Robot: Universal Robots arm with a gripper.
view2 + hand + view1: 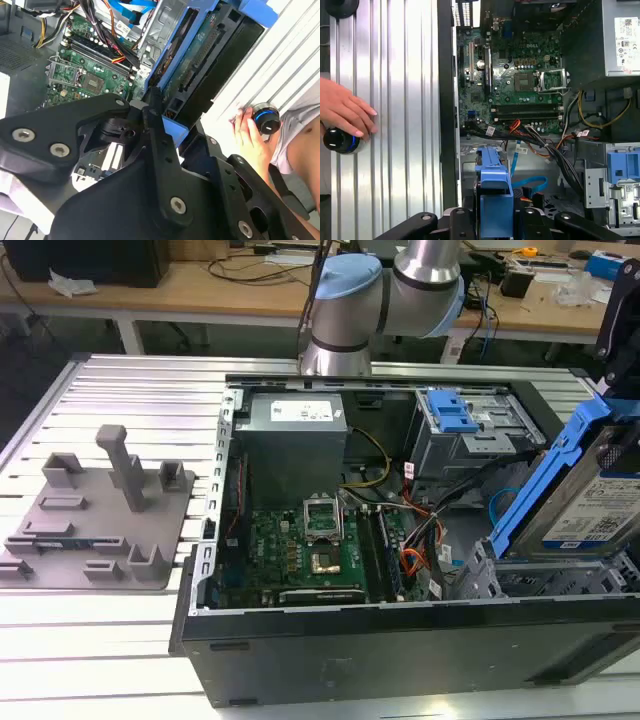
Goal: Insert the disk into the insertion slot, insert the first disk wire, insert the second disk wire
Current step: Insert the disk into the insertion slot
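Disk [598,502], in its blue carrier, hangs tilted over the slot [520,580] at the exterior view's right end of the open case [400,650]. Its lower edge is near the bay's rim and it is not seated. The gripper [495,220] is clamped on the carrier, jaws either side. A cage [470,440] with a blue latch stands just beyond the slot. Loose wires [415,560] lie between the motherboard [300,540] and the slot. A person's hand [345,110] rests on a black knob [339,141] on the ribbed table [400,125].

I read nothing legible: white barcode label [588,527] on the disk [585,490], white sticker [300,412] on the power supply [290,445], print unreadable.
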